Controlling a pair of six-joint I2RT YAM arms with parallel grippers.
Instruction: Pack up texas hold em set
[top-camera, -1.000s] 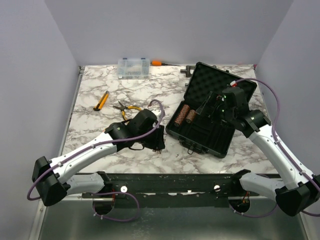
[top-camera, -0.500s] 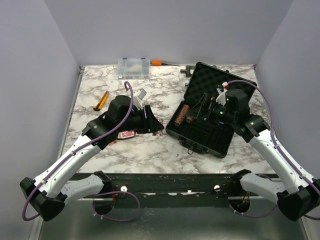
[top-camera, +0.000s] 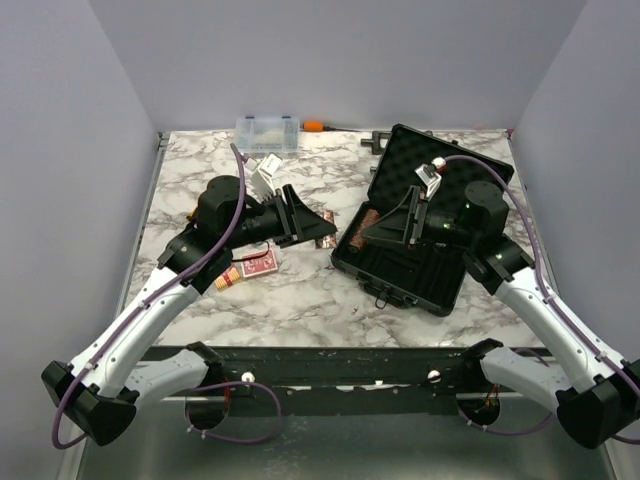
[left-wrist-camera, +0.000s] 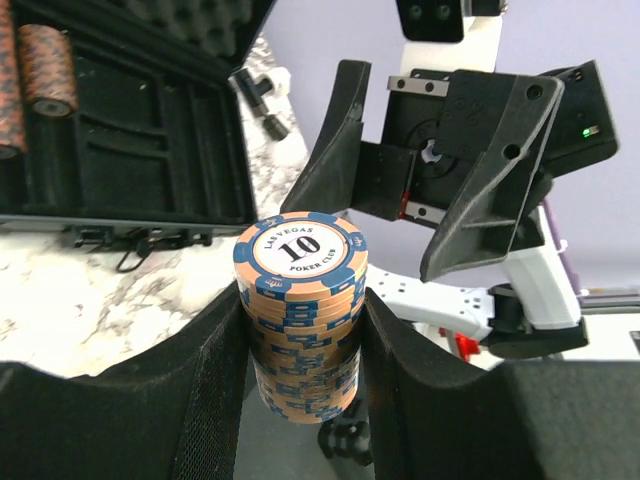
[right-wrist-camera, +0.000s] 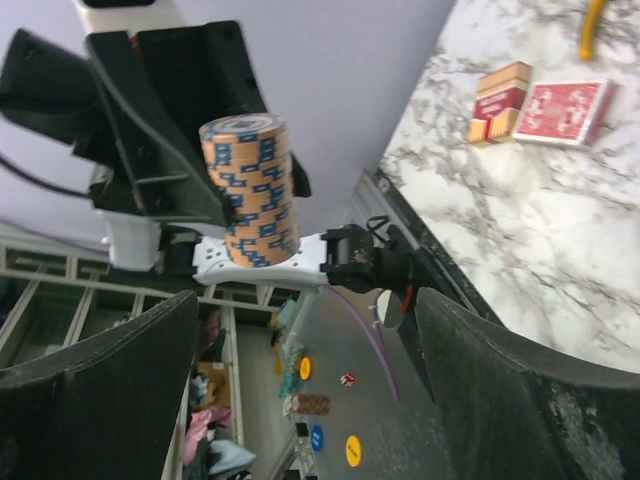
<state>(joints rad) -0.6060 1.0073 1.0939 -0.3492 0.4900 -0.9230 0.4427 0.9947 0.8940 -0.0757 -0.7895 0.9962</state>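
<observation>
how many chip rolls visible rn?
3. One chip roll clamped in the left gripper; two rolls side by side in the case. The right gripper may hide others; the brownish piece beside the card deck is unclear.

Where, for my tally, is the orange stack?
Orange stack: clamped in the left gripper, aloft left of the case in the top view, facing the right gripper.

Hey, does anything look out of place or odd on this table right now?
Nothing is spilled or damaged. Among the things outside the open case are a loose chip stack held in mid-air by the left gripper, and a red-backed card deck lying on the marble table.
</observation>
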